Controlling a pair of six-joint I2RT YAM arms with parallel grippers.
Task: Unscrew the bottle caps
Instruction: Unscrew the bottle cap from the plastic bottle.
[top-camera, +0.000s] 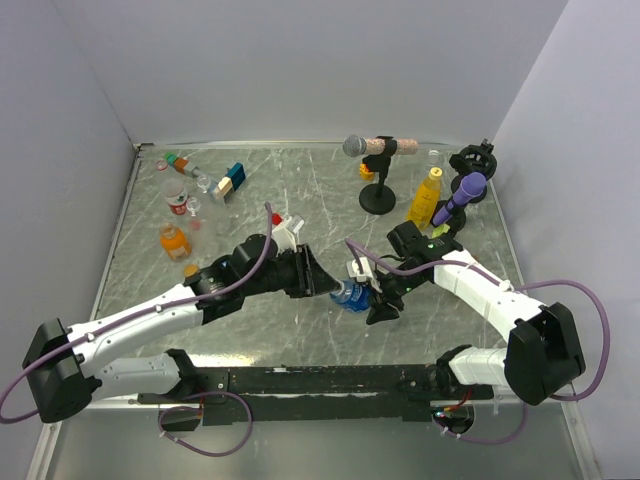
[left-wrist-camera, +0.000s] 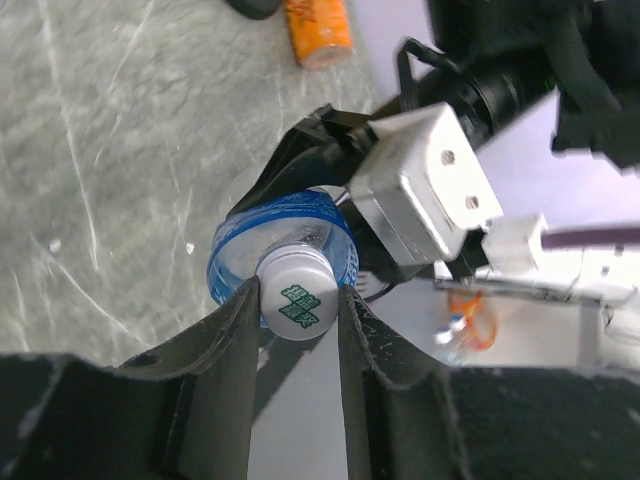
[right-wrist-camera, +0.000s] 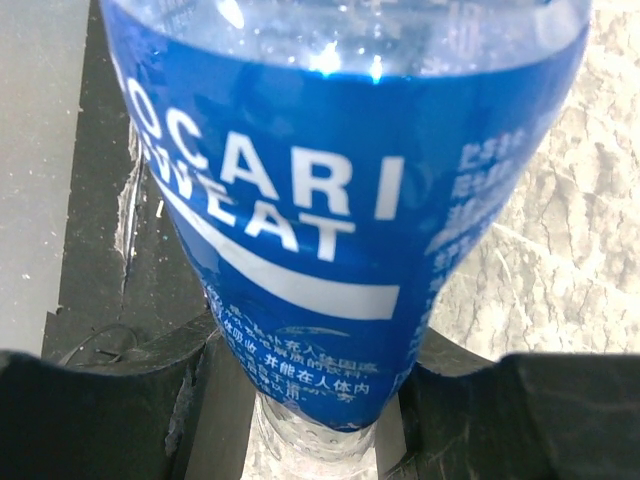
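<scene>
A clear bottle with a blue label (top-camera: 352, 296) is held between my two grippers at the table's middle. My right gripper (top-camera: 378, 300) is shut on the bottle's body (right-wrist-camera: 300, 200), near its base. My left gripper (top-camera: 320, 275) is shut on the bottle's white cap (left-wrist-camera: 297, 297), which carries green print and sits on the bottle's neck (left-wrist-camera: 285, 240). A squat orange bottle (top-camera: 174, 241) stands at the left. A taller yellow bottle with an orange cap (top-camera: 425, 198) stands at the back right.
A microphone on a black stand (top-camera: 376, 180) is at the back centre. A purple microphone (top-camera: 463, 196) and a black clamp (top-camera: 473, 160) are at the back right. Toy blocks (top-camera: 230, 181), a clear bottle with a red label (top-camera: 177, 204) and small bottles lie at the back left.
</scene>
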